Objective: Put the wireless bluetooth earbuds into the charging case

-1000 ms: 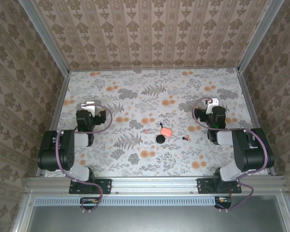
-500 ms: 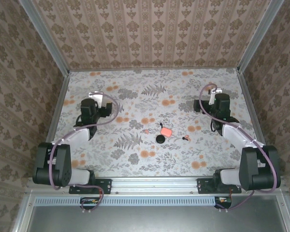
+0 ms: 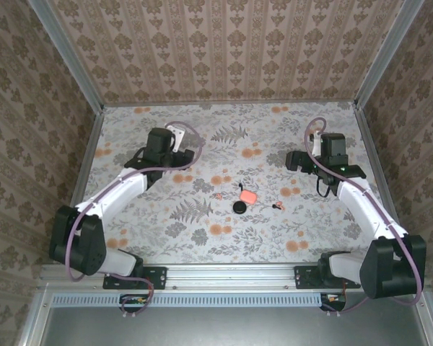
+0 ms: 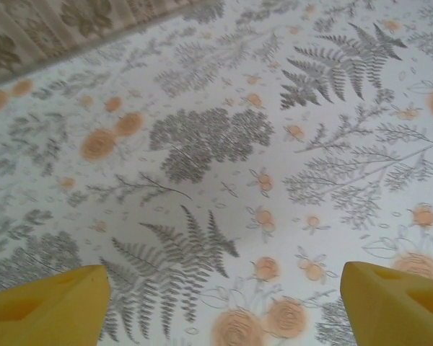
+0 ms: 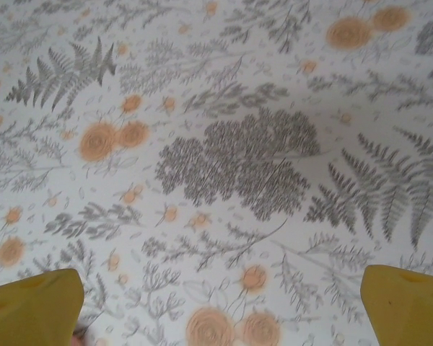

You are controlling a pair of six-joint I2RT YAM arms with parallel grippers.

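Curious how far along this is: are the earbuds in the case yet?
Out: one earbud lies left of the case, the other right, neither touching it.

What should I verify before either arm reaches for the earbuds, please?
1. The left end effector is open and empty: ok.
2. The right end effector is open and empty: ok.
3. Both earbuds lie free, one on each side of the charging case: ok.
4. The case lid is open: cannot tell, too small.
5. The black disc is clear of the case: cannot tell, it lies very close.
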